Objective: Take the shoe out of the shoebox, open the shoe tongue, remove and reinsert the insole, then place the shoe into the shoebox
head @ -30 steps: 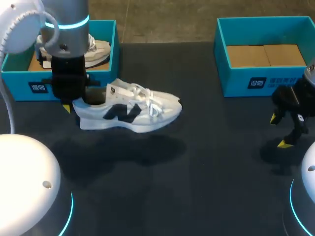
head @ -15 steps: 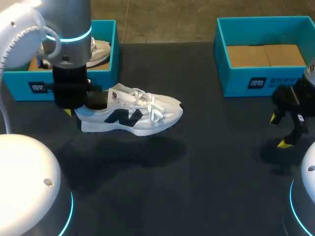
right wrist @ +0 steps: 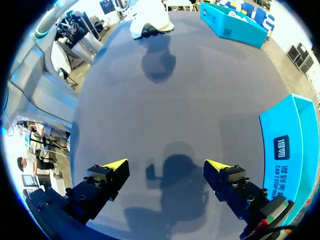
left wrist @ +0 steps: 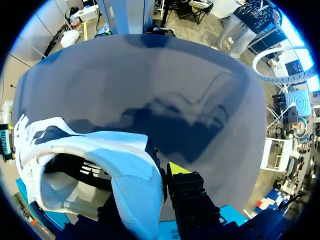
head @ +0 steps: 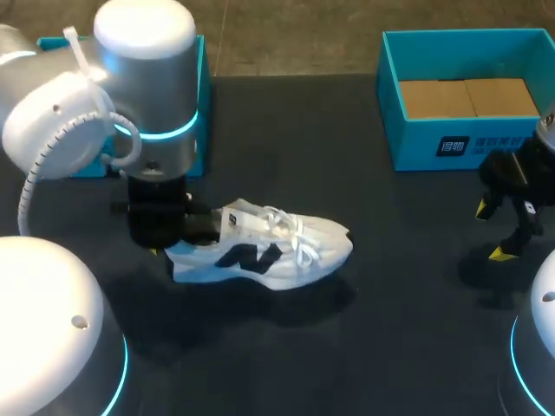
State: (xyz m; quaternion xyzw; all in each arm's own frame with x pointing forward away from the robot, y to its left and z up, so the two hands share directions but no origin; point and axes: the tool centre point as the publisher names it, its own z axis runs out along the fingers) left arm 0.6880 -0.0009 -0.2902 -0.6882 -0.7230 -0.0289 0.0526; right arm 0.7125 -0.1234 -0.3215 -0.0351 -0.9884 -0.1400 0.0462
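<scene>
Your left gripper (left wrist: 162,175) pinches the shoe (head: 269,251) by its heel, low over the table (head: 364,347) and clear of the shoebox (head: 201,78), your right gripper (right wrist: 166,165) hanging wide open and empty; setting down and tongue-spreading likely come next.
</scene>
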